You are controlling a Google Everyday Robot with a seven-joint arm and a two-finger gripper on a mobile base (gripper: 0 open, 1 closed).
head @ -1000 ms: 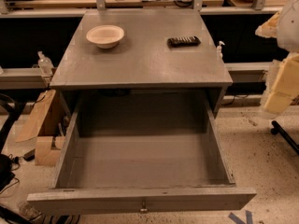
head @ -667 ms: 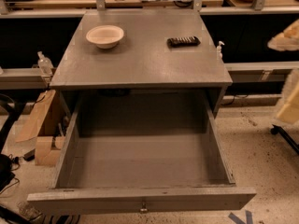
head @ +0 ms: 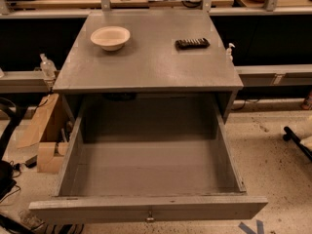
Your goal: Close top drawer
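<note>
The top drawer (head: 146, 174) of the grey cabinet stands pulled far out toward me and is empty inside. Its long flat front panel (head: 87, 209) runs along the bottom of the camera view, with a small round metal knob (head: 150, 215) at its centre. My gripper is not in view. Only a pale blurred bit of the arm (head: 307, 141) shows at the right edge, well clear of the drawer.
On the cabinet top (head: 146, 57) sit a white bowl (head: 110, 37) at the back left and a black remote (head: 192, 43) at the back right. Cardboard boxes (head: 44, 130) stand on the floor at the left. A black chair leg (head: 296, 140) lies at the right.
The cream-coloured arm that filled the right edge has dropped down and out to the right, leaving only a small bit in view. The drawer has not moved.
</note>
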